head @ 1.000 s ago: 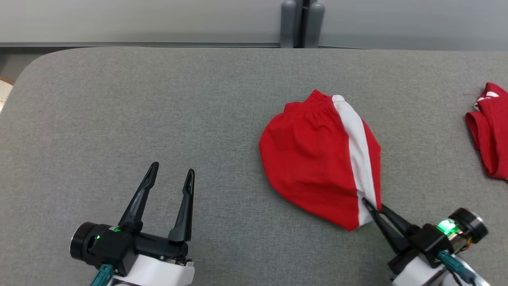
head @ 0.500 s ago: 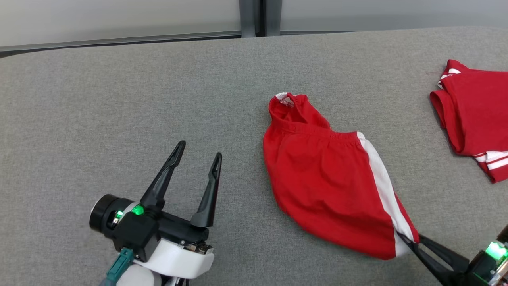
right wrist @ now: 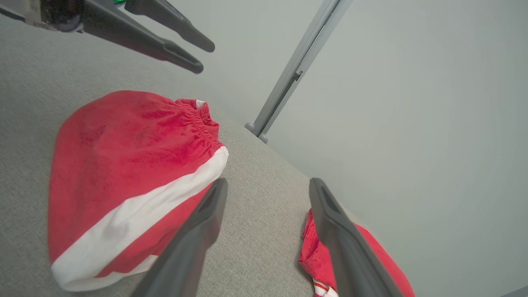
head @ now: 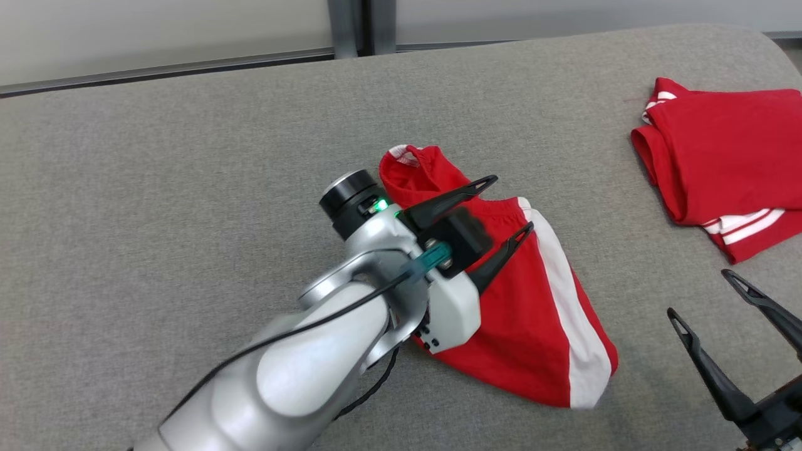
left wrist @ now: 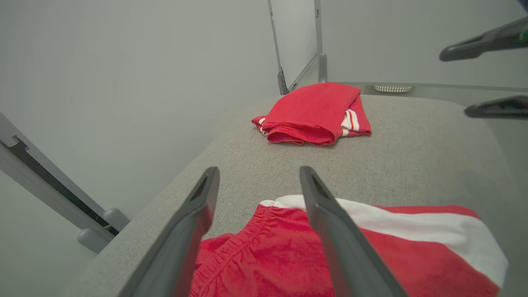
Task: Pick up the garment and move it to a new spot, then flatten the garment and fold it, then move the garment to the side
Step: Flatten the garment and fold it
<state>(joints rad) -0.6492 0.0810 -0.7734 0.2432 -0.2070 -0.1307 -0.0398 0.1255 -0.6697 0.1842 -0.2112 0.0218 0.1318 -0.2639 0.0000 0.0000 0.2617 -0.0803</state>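
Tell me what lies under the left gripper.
The red shorts on the gray table; the open left gripper is over their waistband end. Its wrist hides part of the cloth in the head view.

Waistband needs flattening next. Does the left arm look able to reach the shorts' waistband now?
Probably yes: the left gripper hovers open right above the shorts, at their waistband, with nothing between; the right gripper stands apart.

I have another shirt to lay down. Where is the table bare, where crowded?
Bare: the left half of the table, and the strip between red shorts and folded red garment. Crowded: the middle, with the left gripper over the shorts, and the near right by the right gripper.
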